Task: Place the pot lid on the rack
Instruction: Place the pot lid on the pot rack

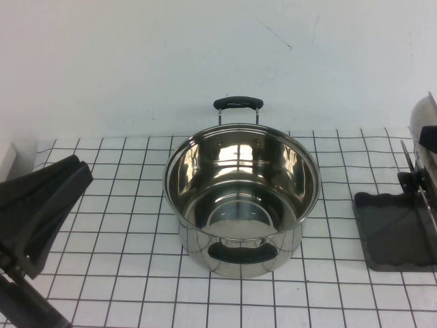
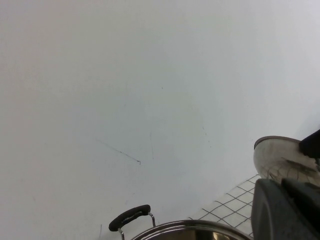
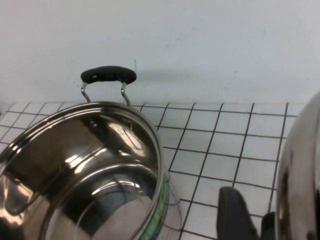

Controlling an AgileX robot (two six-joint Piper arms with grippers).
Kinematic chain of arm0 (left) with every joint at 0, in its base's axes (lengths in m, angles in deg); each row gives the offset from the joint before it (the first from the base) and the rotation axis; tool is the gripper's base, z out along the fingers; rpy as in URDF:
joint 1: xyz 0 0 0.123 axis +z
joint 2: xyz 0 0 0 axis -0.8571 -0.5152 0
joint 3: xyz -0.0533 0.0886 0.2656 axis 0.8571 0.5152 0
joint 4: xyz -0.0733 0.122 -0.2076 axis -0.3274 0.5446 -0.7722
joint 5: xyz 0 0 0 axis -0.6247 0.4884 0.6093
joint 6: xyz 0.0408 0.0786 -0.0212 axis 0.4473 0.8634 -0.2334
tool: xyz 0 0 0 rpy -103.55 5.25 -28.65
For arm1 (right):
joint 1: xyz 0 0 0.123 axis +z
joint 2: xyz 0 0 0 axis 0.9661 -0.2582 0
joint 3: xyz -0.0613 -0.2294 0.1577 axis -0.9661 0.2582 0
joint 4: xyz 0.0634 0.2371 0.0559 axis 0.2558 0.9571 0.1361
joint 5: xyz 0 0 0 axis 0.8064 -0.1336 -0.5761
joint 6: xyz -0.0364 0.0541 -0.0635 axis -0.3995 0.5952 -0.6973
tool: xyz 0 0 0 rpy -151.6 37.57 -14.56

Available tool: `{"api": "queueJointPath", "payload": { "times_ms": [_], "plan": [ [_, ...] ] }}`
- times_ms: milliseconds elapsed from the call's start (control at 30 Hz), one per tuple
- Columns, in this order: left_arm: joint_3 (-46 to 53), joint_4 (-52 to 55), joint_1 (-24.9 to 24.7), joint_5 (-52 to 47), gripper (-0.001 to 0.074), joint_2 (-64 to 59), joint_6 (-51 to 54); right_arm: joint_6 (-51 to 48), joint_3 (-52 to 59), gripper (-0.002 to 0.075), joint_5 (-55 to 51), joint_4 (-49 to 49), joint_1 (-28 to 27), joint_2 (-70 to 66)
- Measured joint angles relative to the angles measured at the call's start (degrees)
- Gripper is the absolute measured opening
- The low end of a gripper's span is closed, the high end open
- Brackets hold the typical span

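The pot lid stands on edge at the far right, partly cut off by the view's edge, just above the rack's thin wires. The rack's dark grey tray base lies below it. My right gripper is at the lid and closing on it. In the right wrist view the shiny lid fills the edge beside one black finger. My left gripper is shut and empty, low at the left, well away from the lid. The lid also shows in the left wrist view.
The open steel pot with black handles stands in the middle of the white gridded table; it also shows in the right wrist view. A white wall rises behind the table. A small white object sits at the far left.
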Motion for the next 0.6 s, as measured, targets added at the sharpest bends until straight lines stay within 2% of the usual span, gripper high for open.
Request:
{"api": "queueJointPath", "payload": {
  "times_ms": [367,600],
  "plan": [
    [0.0,1.0,0.0,0.84,-0.0001,0.13,-2.82,13.04,0.0,0.0335,-1.77,-16.58,0.0,3.14],
    [0.0,10.98,0.0,4.96,-0.0001,0.13,-11.42,21.86,0.0,0.0335,-3.71,-26.57,0.0,4.37]
  ]
}}
